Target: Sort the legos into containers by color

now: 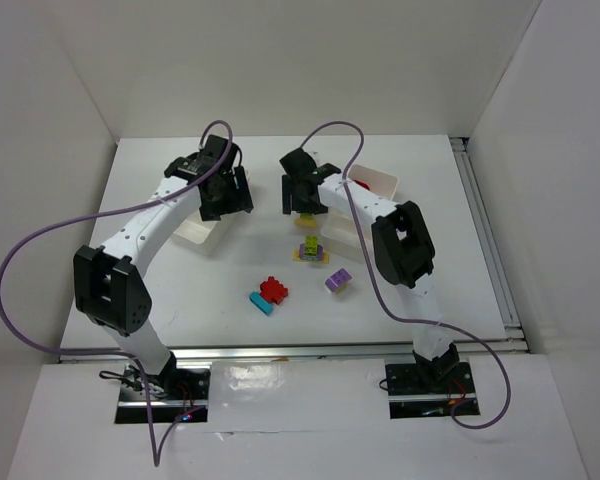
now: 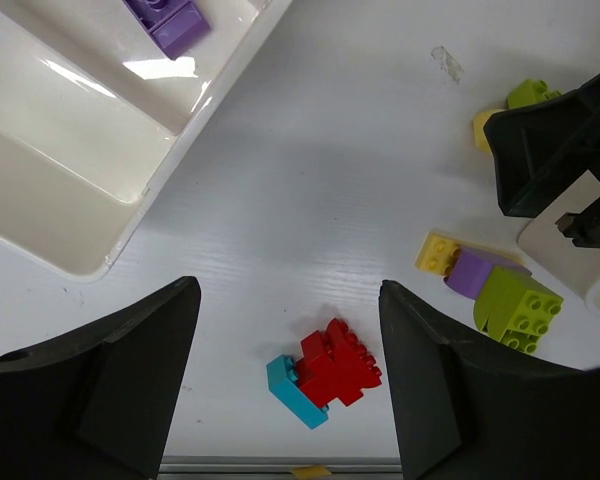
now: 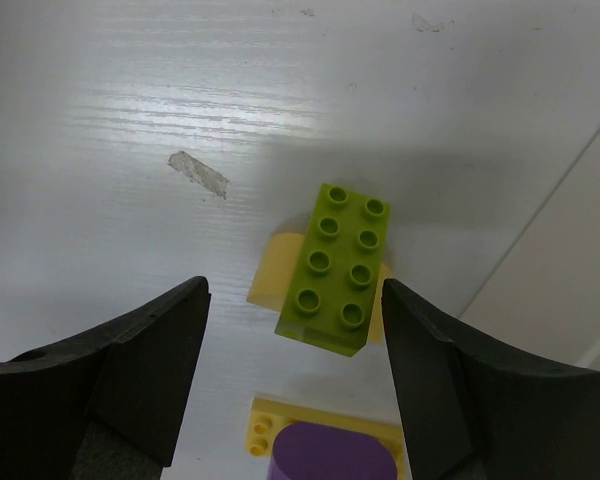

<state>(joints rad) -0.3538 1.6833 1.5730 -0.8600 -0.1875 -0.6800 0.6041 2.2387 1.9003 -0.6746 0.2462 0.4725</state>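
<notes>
My left gripper [image 1: 227, 198] is open and empty, high over the near edge of the left white tray [image 1: 192, 233]. In the left wrist view [image 2: 288, 300] a purple brick [image 2: 168, 20] lies in that tray [image 2: 70, 190], and a red-and-cyan cluster [image 2: 330, 372] sits on the table between the fingers, far below. My right gripper [image 1: 304, 205] is open above a lime brick [image 3: 335, 268] stacked on a yellow one [image 3: 273, 266]; the open jaws [image 3: 293, 300] straddle it without touching. A lime, purple and yellow cluster [image 1: 310, 250] lies just nearer.
The right white tray [image 1: 372, 180] holds a red brick [image 1: 363, 184]; its wall shows at the right of the right wrist view [image 3: 570, 270]. A loose purple brick [image 1: 338, 281] and the red-and-cyan cluster [image 1: 270, 295] lie mid-table. Purple cables arc over both arms.
</notes>
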